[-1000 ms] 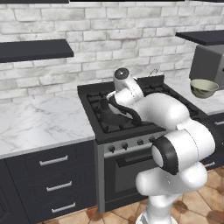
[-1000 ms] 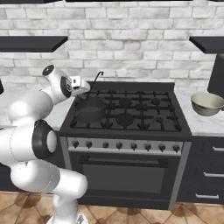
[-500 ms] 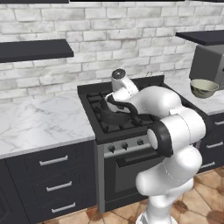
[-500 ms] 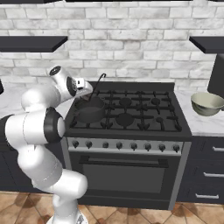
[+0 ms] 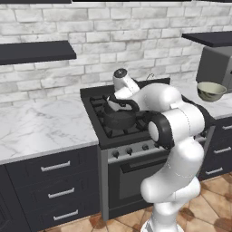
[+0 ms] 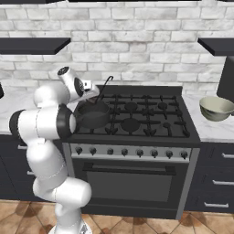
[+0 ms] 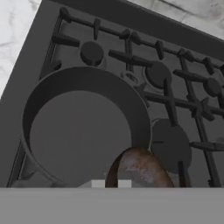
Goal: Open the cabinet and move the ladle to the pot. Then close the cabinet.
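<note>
Ladle (image 6: pixel 104 87) clamped in the closed gripper (image 6: pixel 93 89), its bowl hanging over the pot (image 6: pixel 93 114) on the stove's (image 6: pixel 137 119) near-left burner; next lower, release, then shut cabinet.

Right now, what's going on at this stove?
The white arm's pincer is shut on the slim dark ladle and holds it over the round dark grey pot on the black stove's front left burner. In the hand view the ladle's rusty brown bowl hangs above the pot's near rim; the pot looks empty. A pale olive bowl sits on the marble counter at right.
</note>
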Robot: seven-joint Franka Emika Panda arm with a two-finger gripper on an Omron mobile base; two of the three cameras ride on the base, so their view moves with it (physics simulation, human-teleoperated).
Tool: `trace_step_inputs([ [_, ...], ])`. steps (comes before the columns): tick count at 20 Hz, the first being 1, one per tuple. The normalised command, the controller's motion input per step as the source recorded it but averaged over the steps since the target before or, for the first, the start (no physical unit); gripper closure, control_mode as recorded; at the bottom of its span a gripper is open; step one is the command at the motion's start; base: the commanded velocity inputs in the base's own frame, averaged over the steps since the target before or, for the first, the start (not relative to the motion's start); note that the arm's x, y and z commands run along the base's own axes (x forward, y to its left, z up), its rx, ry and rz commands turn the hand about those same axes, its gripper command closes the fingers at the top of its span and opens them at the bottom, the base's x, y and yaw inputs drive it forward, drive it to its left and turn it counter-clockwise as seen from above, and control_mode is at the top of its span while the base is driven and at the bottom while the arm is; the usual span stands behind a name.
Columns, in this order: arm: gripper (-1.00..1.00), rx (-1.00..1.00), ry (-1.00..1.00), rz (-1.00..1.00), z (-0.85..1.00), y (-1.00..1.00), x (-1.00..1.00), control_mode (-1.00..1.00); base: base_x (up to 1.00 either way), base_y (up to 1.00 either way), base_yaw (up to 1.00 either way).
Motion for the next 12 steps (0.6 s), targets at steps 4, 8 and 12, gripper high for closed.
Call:
trace_step_inputs([
  [4, 1.00, 0.00, 0.03, 0.00, -0.15, 0.00, 0.38, -1.00, 0.00, 0.00, 0.00],
  [8, 1.00, 0.01, 0.05, 0.00, -0.19, 0.00, 0.17, -1.00, 0.00, 0.00, 0.00],
  [12, 1.00, 0.00, 0.05, 0.00, -0.19, 0.01, 0.20, -1.00, 0.00, 0.00, 0.00],
])
